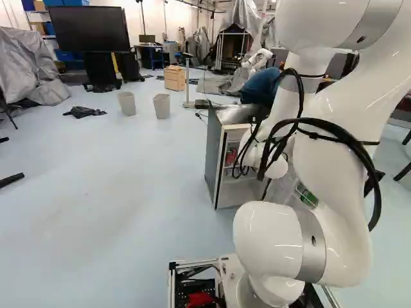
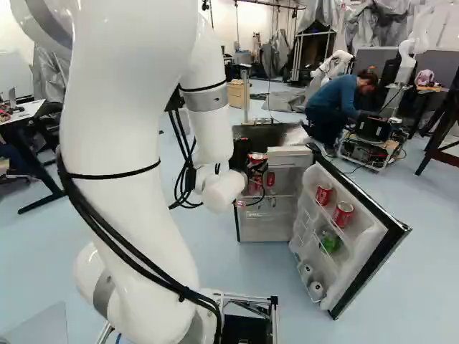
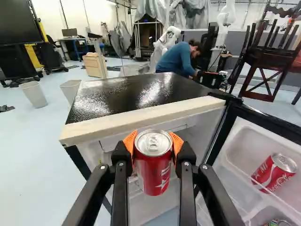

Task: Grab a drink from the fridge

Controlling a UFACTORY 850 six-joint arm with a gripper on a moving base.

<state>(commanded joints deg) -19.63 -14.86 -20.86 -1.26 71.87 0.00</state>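
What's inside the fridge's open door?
Two red cans sit highest in the door, something green below, and two pale round things lowest. The door racks partly cover those lower things, so I can't name them.

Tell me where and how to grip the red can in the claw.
Take the can by its round side wall, below the rim, with an orange pad on each side, as the claw has it now. A level approach from the side looks best: the can stands about upright, and this leaves its lid uncovered.

White lettering (image 3: 278, 181) on red cans (image 3: 149, 168)
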